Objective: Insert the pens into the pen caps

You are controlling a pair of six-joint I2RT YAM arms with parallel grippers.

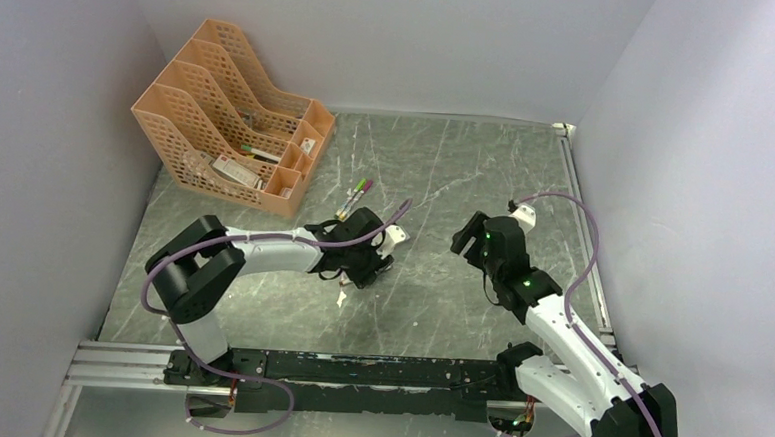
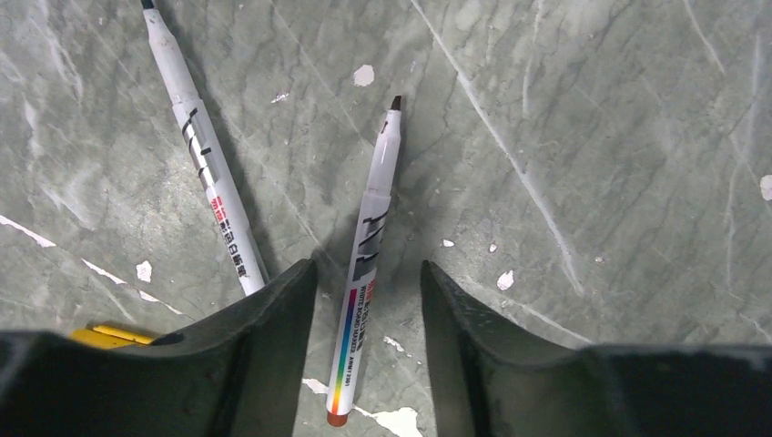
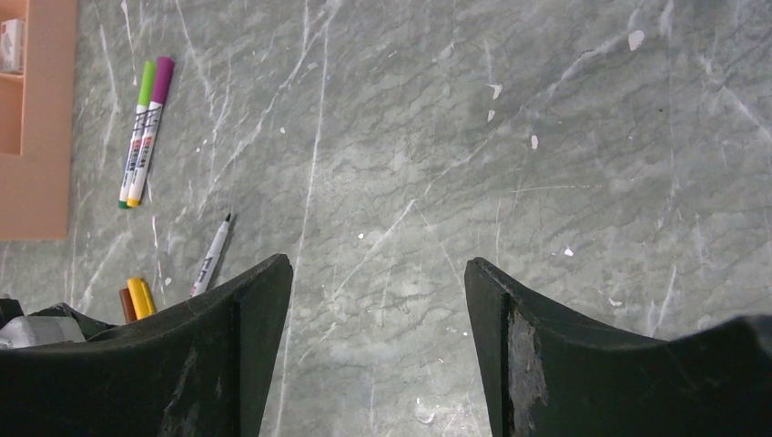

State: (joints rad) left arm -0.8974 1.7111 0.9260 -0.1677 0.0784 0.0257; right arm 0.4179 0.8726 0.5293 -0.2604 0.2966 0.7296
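Observation:
My left gripper is open and low over the table, its jaws on either side of an uncapped white pen with an orange end; they do not squeeze it. A second uncapped pen lies to the left. A yellow cap shows by the left finger. My right gripper is open and empty above bare table. The right wrist view shows two capped pens, with green and purple caps, an uncapped pen, a yellow cap and an orange cap. In the top view the left gripper hides the loose pens.
An orange mesh desk organizer stands at the back left and holds pens and small items. The two capped pens lie just to the right of it. A white scrap lies near the left gripper. Grey walls close in the table.

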